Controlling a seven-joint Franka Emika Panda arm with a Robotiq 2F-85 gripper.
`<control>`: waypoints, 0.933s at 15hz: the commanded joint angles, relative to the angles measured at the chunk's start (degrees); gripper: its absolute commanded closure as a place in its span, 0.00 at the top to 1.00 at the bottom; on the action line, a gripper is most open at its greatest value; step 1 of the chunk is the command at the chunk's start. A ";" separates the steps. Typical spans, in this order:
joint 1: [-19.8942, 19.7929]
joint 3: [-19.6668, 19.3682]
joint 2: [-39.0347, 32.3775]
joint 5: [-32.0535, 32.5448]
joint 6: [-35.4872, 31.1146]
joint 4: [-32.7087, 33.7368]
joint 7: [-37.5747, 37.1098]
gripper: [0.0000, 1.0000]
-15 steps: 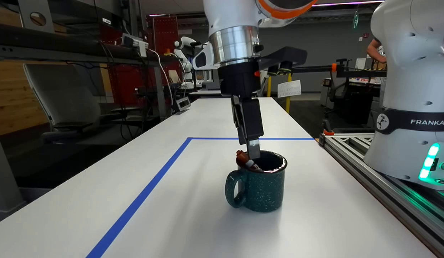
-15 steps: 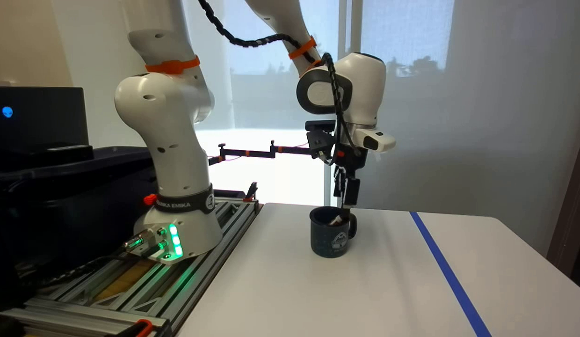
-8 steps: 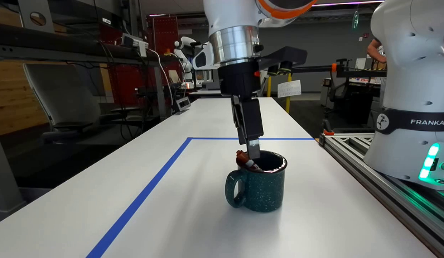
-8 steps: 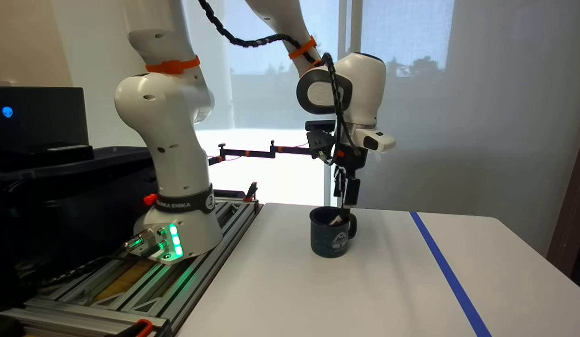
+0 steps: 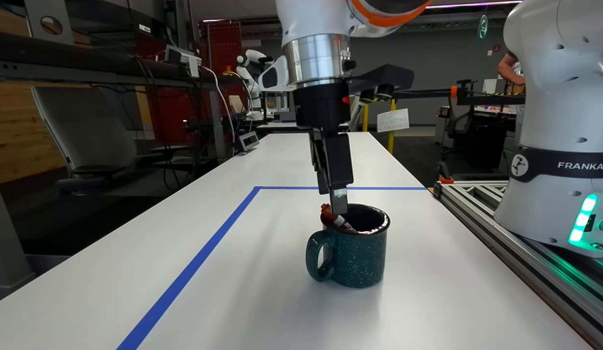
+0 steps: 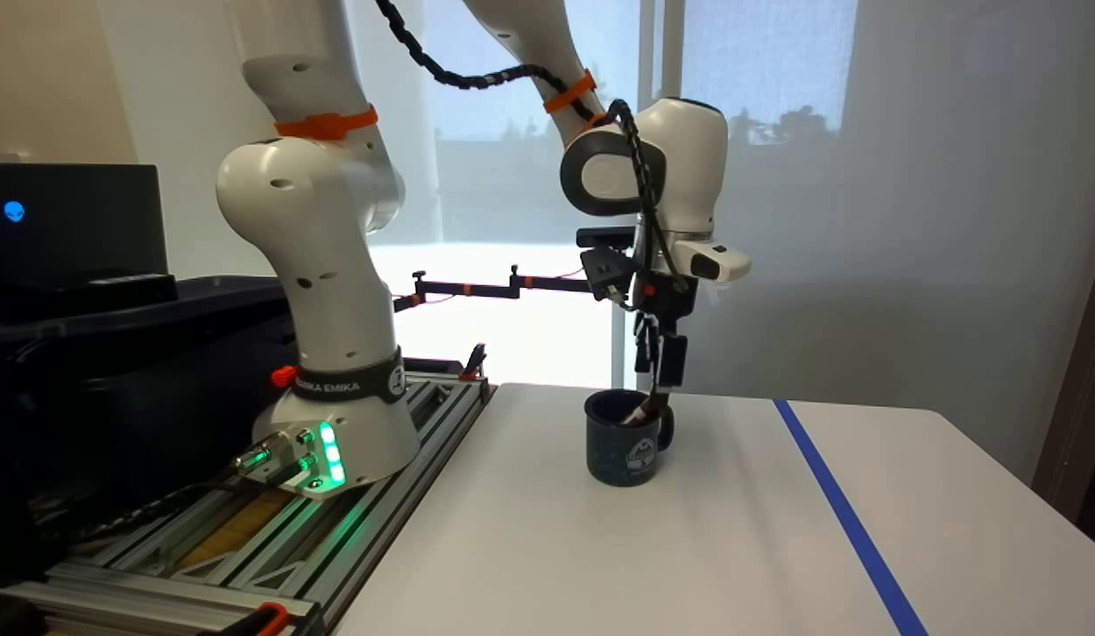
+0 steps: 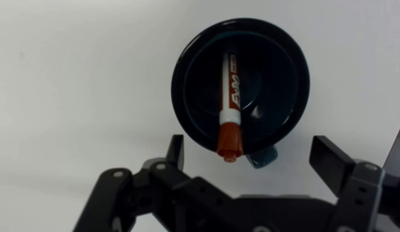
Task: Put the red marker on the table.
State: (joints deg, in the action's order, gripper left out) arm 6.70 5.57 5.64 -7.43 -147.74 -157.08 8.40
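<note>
Gripper (image 7: 250,149) has edged away from robot base (image 5: 544,209) in both exterior views. Jaws spread wide, released. Red marker (image 7: 230,96) leans inside mug (image 5: 361,262) on table (image 5: 282,316), cap (image 7: 230,140) between jaws, nearer left one in wrist view; EXPO lettering (image 7: 235,88) reads only there.
</note>
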 commanded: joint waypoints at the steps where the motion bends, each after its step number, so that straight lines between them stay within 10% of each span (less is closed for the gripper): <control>1: -0.42 -0.09 -0.51 3.64 -2.03 -0.09 -0.73 1.00; 10: -0.66 -0.10 -2.23 7.44 -3.77 -0.09 -1.84 0.63; 14: -0.61 -0.06 -2.46 7.39 -4.13 -0.10 -1.83 0.70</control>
State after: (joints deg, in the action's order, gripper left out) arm 6.22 5.44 3.21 -1.20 -150.95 -157.10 7.71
